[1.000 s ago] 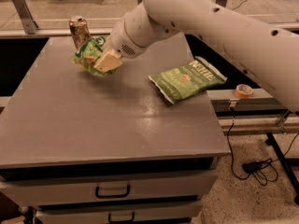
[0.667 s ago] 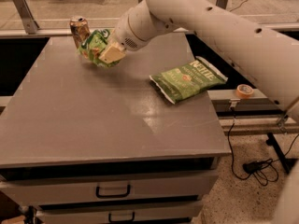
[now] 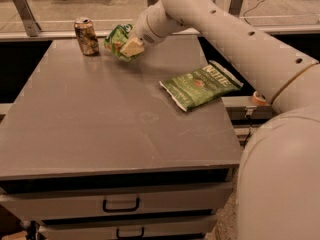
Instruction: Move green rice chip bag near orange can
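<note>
I see my pincer [image 3: 131, 48] pinching the wrinkly bright green rice chip bag [image 3: 115, 38], just right of the small orange-bronze metal can [image 3: 86, 36], paler flat green bag [image 3: 200, 86] farther right, grey surface [image 3: 100, 124] beneath

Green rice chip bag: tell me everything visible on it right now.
The green rice chip bag is bright green, crinkled and glossy, with a darker patch and orange-tan marks. It is crumpled, tilted, and pinched on its lower right side by the gripper over the far end of the grey table. It is just right of the orange can, a small gap between them. Whether it touches the table is unclear.
</note>
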Available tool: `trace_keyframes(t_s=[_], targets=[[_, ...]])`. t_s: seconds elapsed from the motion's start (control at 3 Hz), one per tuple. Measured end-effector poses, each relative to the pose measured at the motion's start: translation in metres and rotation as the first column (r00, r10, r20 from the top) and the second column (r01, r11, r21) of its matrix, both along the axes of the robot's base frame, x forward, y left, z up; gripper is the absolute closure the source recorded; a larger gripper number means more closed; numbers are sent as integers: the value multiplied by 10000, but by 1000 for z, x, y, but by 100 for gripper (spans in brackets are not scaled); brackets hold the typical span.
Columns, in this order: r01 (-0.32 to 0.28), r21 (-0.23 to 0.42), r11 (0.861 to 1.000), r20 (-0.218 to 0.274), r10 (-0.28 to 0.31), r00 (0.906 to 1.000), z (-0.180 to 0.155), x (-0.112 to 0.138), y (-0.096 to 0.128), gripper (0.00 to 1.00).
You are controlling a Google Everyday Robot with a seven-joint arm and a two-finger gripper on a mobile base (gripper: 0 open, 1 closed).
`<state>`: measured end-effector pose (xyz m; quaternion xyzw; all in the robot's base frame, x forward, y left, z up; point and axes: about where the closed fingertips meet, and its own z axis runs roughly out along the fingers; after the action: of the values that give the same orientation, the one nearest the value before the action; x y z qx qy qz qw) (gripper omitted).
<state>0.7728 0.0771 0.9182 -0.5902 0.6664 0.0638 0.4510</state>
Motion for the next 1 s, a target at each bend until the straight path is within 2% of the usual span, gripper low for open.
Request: trace_keyframes(t_s=[0.33, 0.67, 1.0], targets=[[279, 17, 9996, 129, -279, 9995, -6, 24, -10, 100], [323, 167, 9993, 74, -324, 9994, -13, 43, -4, 82], [309, 172, 9994, 59, -310, 9995, -14, 43, -3, 59]])
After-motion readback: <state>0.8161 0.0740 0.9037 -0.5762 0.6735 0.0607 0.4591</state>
